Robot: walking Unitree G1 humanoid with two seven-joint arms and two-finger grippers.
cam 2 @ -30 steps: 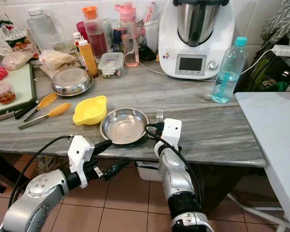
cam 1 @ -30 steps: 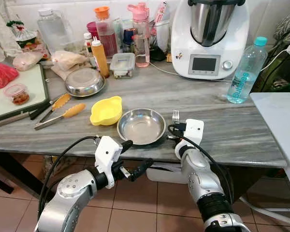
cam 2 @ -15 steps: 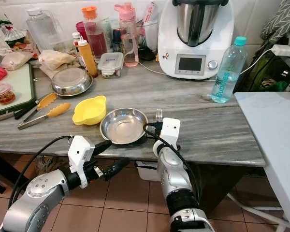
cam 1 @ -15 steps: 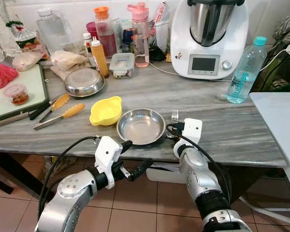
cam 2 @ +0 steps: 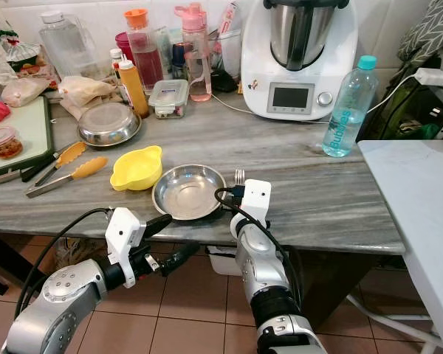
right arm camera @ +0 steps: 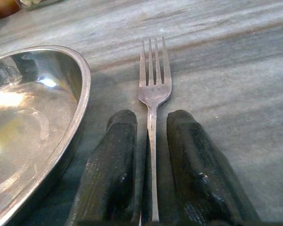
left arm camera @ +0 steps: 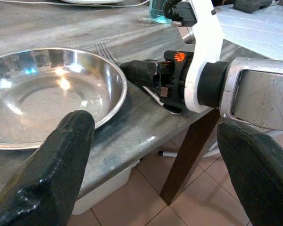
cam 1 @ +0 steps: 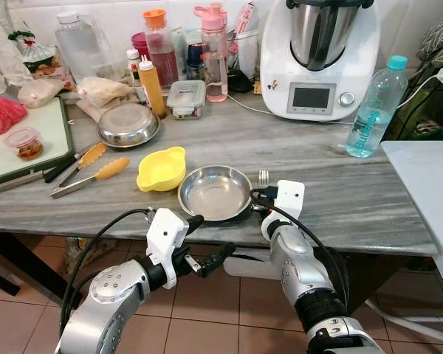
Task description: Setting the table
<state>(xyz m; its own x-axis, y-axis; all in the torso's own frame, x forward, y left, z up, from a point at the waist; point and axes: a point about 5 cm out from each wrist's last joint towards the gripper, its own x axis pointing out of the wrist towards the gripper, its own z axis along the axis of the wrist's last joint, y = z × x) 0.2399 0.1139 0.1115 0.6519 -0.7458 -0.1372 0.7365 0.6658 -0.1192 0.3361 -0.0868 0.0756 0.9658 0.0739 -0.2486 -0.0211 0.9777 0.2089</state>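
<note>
Fork (right arm camera: 153, 89) handle is plainly seen between the two fingers (right arm camera: 111, 165) of the right tool (right arm camera: 151, 155), which is open around it; the tines and neck are seen too. One fork is counted, lying on the table (cam 1: 354, 199) just beside the nearer of two steel bowls (cam 1: 215, 192). One yellow bowl (cam 1: 162, 168) is touching that bowl. The left tool (cam 1: 207, 240) is held released at the table edge. Since the earlier frame, the right wrist has been shifted slightly toward the bowl.
</note>
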